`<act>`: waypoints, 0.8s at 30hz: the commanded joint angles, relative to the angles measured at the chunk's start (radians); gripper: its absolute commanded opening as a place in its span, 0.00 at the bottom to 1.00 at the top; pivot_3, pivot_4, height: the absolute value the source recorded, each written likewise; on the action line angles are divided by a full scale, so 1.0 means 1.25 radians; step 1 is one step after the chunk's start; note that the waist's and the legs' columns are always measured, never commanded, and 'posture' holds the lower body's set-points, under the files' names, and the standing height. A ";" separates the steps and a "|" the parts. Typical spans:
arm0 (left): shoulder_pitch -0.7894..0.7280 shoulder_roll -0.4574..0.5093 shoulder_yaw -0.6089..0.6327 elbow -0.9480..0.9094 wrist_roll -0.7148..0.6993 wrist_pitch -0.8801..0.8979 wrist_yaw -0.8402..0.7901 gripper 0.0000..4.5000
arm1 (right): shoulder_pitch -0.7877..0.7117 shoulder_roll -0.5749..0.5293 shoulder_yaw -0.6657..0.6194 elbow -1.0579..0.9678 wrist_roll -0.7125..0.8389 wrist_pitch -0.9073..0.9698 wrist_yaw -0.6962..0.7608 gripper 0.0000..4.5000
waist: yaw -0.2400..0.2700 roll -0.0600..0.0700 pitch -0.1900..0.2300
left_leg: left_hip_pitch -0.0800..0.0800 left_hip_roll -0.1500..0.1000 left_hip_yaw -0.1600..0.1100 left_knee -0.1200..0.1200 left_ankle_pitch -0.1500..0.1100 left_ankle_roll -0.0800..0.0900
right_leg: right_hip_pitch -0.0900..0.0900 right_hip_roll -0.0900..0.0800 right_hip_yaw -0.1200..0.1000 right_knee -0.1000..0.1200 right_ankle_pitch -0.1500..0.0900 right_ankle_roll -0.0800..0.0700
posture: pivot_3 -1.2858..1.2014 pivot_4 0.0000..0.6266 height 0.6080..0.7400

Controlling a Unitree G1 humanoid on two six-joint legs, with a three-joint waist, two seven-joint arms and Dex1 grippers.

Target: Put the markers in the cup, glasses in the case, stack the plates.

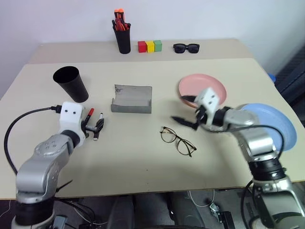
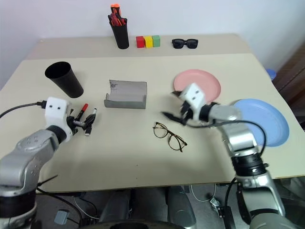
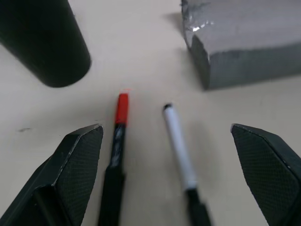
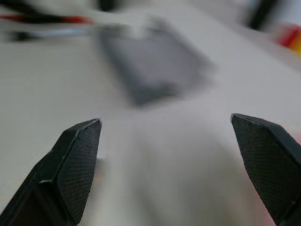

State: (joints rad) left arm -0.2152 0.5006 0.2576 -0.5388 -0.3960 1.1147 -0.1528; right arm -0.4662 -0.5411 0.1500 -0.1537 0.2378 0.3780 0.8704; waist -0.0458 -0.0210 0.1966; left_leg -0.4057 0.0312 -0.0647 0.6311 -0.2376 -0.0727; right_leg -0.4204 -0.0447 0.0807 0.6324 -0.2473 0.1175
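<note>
Looking along its own fingers, the left wrist view gives what the head views blur: the red marker (image 3: 120,123) and the white marker (image 3: 178,143) lie side by side on the bare counter (image 1: 143,167), apart from each other, both between the two spread fingers (image 3: 77,165) of the left claw (image 1: 94,128), which is wide open and has hold of nothing. Past the markers that view also catches the base of the cup (image 3: 44,42) and one corner of the case (image 3: 240,47)

The head views show the wider layout. The cup (image 1: 71,83) stands upright near the counter's left edge, mouth up; what is inside it cannot be told. The case (image 1: 132,99) sits near the middle of the counter, open at the top, with nothing showing in it. The glasses (image 1: 177,140) lie folded on the counter nearer the front edge than the case, well apart from it. The pink plate (image 1: 190,86) lies flat toward the right, and the blue plate (image 1: 276,121) lies separately at the right edge, partly behind the right arm; the two are not stacked and neither carries anything. The right claw (image 1: 187,121) hovers over the counter between the pink plate and the glasses, fully spread and empty; its wrist view shows its two fingers (image 4: 77,160) far apart, with the case blurred beyond

Along the back edge stand a pen pot (image 1: 123,38) holding orange-red pens, a row of red, yellow and green blocks (image 1: 149,46), and black sunglasses (image 1: 186,47)
</note>
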 commanded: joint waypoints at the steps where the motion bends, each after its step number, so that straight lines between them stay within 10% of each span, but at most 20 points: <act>1: -0.085 -0.042 0.038 0.012 -0.048 0.173 0.012 0.99 | -0.002 0.026 0.033 -0.118 0.013 0.039 -0.017 1.00 | 0.001 0.000 0.000 | 0.000 0.000 0.000 0.000 0.000 0.000 | 0.000 0.000 0.000 0.000 0.000 0.000 | 0.52 0.24 1.00; 10: -0.213 -0.085 0.051 0.160 0.022 0.400 0.094 0.99 | 0.022 0.073 0.078 -0.167 0.007 0.065 -0.051 1.00 | -0.001 0.000 -0.001 | 0.001 0.000 -0.001 0.000 0.000 -0.001 | 0.000 0.000 -0.001 0.001 0.000 0.000 | 0.52 0.24 1.00; 19: -0.202 -0.092 0.045 0.125 0.032 0.386 0.091 0.07 | 0.018 0.078 0.082 -0.145 0.001 0.043 -0.046 1.00 | 0.001 0.000 -0.001 | 0.002 0.000 -0.001 0.000 0.001 -0.001 | 0.001 0.000 -0.001 0.002 0.000 0.000 | 0.52 0.24 1.00; 24: -0.168 -0.064 0.017 0.094 0.066 0.217 0.073 0.07 | -0.003 0.091 0.083 -0.134 0.002 0.038 -0.049 1.00 | 0.002 0.000 -0.001 | 0.002 0.000 -0.001 0.000 0.001 -0.001 | 0.001 0.000 -0.001 0.002 0.000 0.000 | 0.52 0.24 1.00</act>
State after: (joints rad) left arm -0.4297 0.3974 0.2945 -0.3833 -0.3414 1.4859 -0.0526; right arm -0.4467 -0.4382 0.2545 -0.3099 0.2372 0.4449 0.8114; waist -0.0438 -0.0207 0.1958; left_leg -0.4038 0.0307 -0.0665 0.6306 -0.2365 -0.0746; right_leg -0.4196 -0.0449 0.0798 0.6344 -0.2472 0.1172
